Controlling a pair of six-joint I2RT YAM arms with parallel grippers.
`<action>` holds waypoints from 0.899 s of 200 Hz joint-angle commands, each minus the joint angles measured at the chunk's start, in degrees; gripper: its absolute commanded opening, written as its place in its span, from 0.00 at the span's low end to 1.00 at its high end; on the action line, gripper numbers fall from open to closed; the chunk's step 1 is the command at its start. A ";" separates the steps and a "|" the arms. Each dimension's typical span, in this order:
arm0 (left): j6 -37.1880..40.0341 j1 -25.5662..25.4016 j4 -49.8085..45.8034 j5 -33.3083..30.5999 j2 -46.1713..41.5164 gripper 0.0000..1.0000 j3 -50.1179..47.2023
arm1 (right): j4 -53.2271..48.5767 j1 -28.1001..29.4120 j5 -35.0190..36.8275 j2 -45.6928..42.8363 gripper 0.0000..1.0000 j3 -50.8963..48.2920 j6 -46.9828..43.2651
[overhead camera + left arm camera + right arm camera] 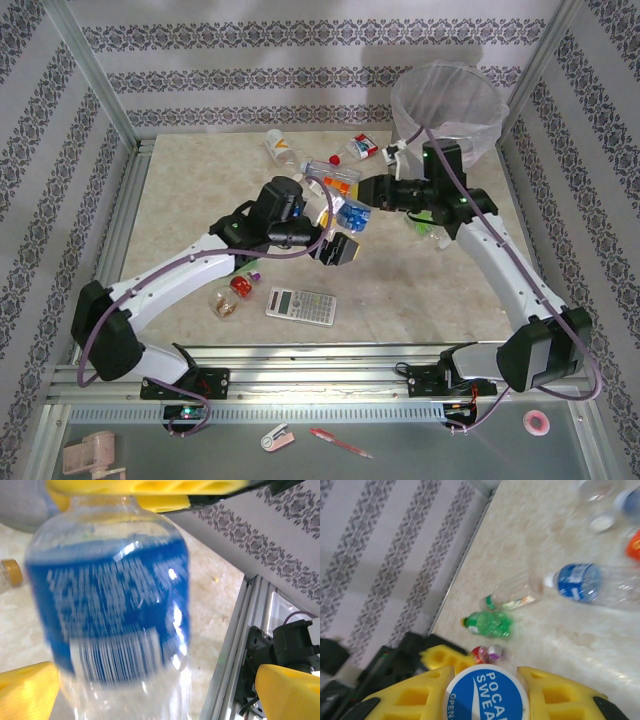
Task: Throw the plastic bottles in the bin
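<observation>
So the right hand (485, 682) is clenched on the blue cap of the blue-label bottle (110, 615), gripping it from the top end. The left hand (160, 695) is spread wide open around that same bottle; its right finger is clearly off the plastic, while the other one sits right by the edge. From above, the bottle (352, 213) hangs over the middle of the table (200, 180) between both hands, well apart from the bin (495, 120) at the far right corner. More bottles (280, 150) lie scattered toward the back, plus a calculator (300, 305) near the front.
</observation>
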 commanded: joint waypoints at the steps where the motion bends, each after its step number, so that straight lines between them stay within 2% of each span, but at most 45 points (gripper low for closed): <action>1: 1.06 0.07 3.39 -2.85 -4.00 1.00 -1.13 | 0.88 -3.17 5.43 -3.35 0.00 3.95 -2.07; 42: 1.54 0.25 1.04 -6.12 -6.14 1.00 -1.85 | 5.16 -8.99 13.32 -5.39 0.00 8.81 -4.89; 89: 0.77 0.25 1.20 -7.81 -7.33 1.00 -3.37 | 13.56 -12.13 23.18 -6.08 0.00 14.77 -10.40; 124: 0.57 0.25 1.79 -8.56 -8.25 1.00 -4.02 | 28.00 -14.18 34.03 -8.54 0.00 12.12 -12.50; 180: 0.31 0.25 2.56 -8.75 -10.10 1.00 -4.84 | 46.97 -17.31 41.26 -9.12 0.00 10.87 -15.18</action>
